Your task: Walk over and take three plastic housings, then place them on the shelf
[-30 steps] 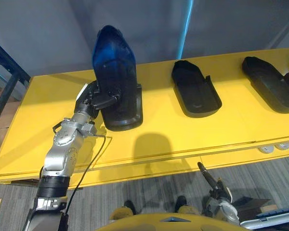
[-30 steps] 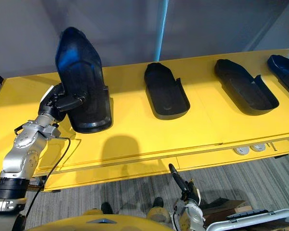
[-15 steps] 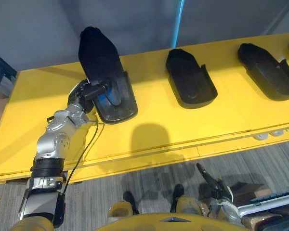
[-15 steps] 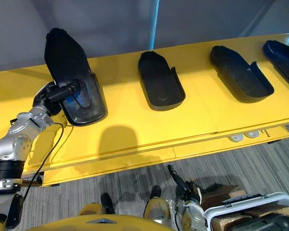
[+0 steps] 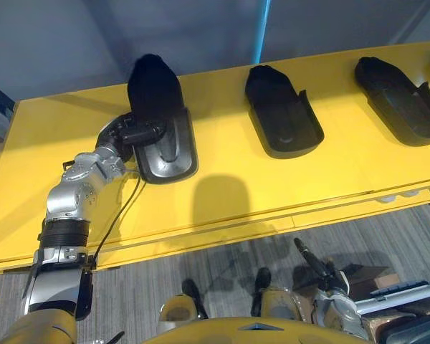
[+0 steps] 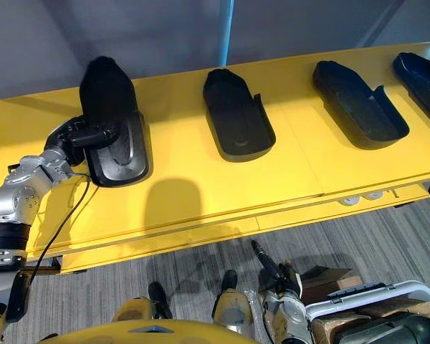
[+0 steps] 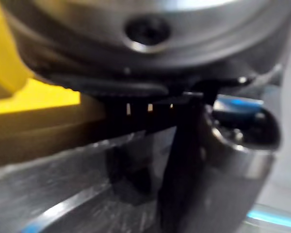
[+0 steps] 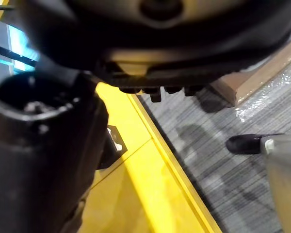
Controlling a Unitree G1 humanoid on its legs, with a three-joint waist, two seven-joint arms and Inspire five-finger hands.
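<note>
Left eye view, upper left: left hand point(image 5: 131, 134) curled round the rim of the leftmost housing point(image 5: 161, 118), upright a second ago, now lowered almost flat but still well above the yellow surface point(image 5: 222, 179). Reads as still held, not yet set down. Glossy black moulded shell, rounded nose, raised walls. Second housing point(image 5: 283, 111) at centre, third housing point(image 5: 398, 100) upper right. Right hand point(image 5: 320, 272) lower right, open and empty.

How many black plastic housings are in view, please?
4: the first housing in the left hand, the second centre, the third right of it, the fourth at the right edge; others may be hidden.
</note>
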